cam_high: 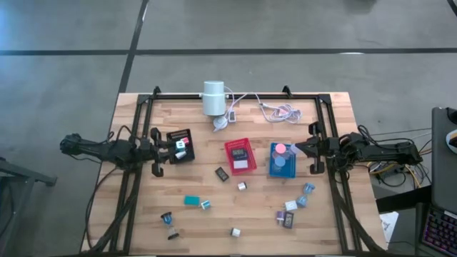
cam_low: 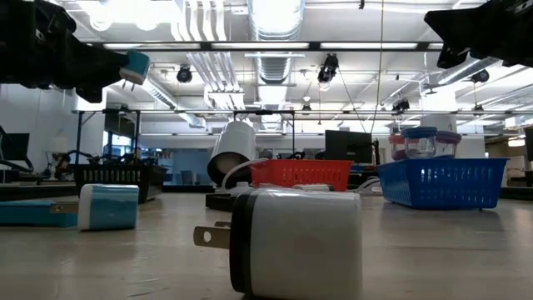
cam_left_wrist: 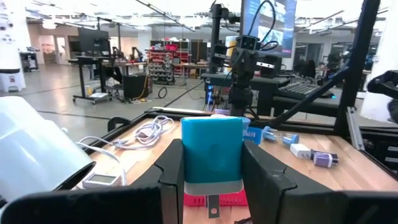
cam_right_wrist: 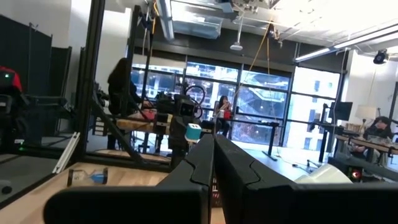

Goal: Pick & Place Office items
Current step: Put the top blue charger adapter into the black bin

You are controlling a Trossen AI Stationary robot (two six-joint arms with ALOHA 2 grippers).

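left gripper (cam_high: 173, 148) is clamped on a teal block (cam_left_wrist: 211, 155), up in the air over the black tray (cam_high: 181, 135) at 9 o'clock. right gripper (cam_high: 301, 150) is closed with nothing in it, at 3 o'clock by the blue tray (cam_high: 272, 170)

Wooden table (cam_high: 143, 214), pale planks, black frame rails along its left, right and far edges. Far edge, centre: white cylinder (cam_high: 213, 98) lying on its side, white cables (cam_high: 275, 111) trailing right of it. Middle row, left to right: black tray (cam_high: 180, 145), red tray (cam_high: 240, 155), blue tray (cam_high: 283, 160). Near half: small office items (cam_high: 193, 200) scattered loose, a teal block, white plugs, dark pieces, one cluster at near right.
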